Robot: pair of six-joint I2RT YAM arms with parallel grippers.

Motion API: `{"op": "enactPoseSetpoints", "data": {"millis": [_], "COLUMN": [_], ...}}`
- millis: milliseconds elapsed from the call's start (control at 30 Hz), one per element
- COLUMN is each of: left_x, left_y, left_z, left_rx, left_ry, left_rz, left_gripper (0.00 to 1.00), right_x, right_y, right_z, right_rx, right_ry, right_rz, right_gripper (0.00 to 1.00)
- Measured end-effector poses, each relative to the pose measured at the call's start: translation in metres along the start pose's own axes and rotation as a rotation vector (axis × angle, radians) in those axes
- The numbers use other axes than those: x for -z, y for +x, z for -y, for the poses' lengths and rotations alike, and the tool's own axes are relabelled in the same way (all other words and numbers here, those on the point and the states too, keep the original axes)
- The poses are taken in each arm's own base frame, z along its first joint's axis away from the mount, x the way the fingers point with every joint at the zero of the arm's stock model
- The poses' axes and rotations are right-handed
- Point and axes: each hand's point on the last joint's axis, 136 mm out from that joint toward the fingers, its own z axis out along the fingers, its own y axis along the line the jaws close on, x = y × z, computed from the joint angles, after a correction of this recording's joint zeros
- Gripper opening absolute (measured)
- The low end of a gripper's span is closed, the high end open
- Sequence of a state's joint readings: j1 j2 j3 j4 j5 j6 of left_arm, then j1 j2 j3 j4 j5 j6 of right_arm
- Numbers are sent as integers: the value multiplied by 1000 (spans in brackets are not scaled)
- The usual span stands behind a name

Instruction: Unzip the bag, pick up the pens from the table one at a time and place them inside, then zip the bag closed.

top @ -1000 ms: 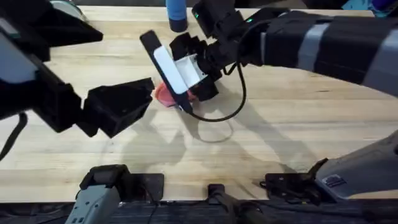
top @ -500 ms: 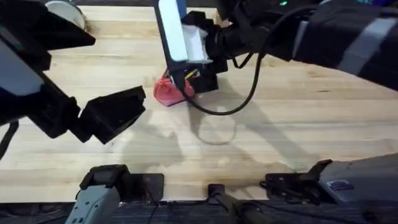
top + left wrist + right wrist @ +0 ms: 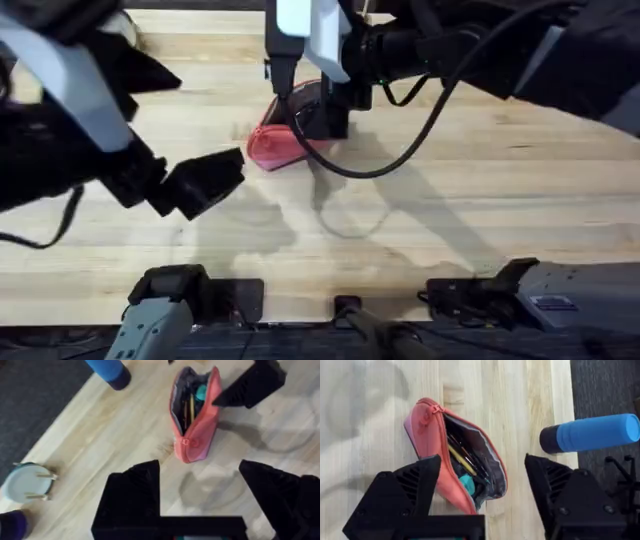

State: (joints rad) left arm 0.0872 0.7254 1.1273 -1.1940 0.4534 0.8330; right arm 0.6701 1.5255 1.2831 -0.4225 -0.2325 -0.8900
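My right gripper (image 3: 477,495) has its black fingers spread wide apart and holds nothing; it hangs directly over the pink-red soft fabric pencil pouch (image 3: 432,450), one finger on each side of it in the right wrist view. My left gripper (image 3: 202,505) is also open and empty, and it is coming down, nearer to me, a little apart from the closed end of the pouch where the small zip pull sits. The pouch lies on the pale wooden plank counter (image 3: 480,200), toward the far middle of it, and its zip is open along most of its length, so I judge the unzipping as done. Inside, against the dark lining, I can see several slim things: dark sticks that may be the pen, one yellow stick and something teal (image 3: 466,481). I see no loose pen on the counter, so I think the placing is finished or almost finished, and closing the zip is what is left. Past the pouch a blue foam-like cylinder with a dark end (image 3: 592,432) lies at the edge of the counter. I can read no brand, label or writing on the pouch or on anything else.
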Motion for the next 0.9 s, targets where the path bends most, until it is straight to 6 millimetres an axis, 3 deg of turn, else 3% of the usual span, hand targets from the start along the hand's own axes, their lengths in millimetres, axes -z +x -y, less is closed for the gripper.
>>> {"op": "enactPoseSetpoints", "data": {"millis": [300,433,733,900], "left_x": [-33,-43,-31,-30], "left_y": [24,35,47,60], "left_z": [9,3,-29,-21], "left_rx": [48,104,293,381], "left_ry": [69,61,-54,-39], "left_rz": [-5,7,55,4], "left_gripper": [994,994,993,993], "right_x": [3,3,3,3], "right_y": [-2,-2,-2,-2], "right_z": [1,1,1,1], "right_rx": [-97,-118,-130,-133], "right_ry": [5,5,5,5], "right_rz": [5,4,5,5], "right_gripper": [997,997,997,996]}}
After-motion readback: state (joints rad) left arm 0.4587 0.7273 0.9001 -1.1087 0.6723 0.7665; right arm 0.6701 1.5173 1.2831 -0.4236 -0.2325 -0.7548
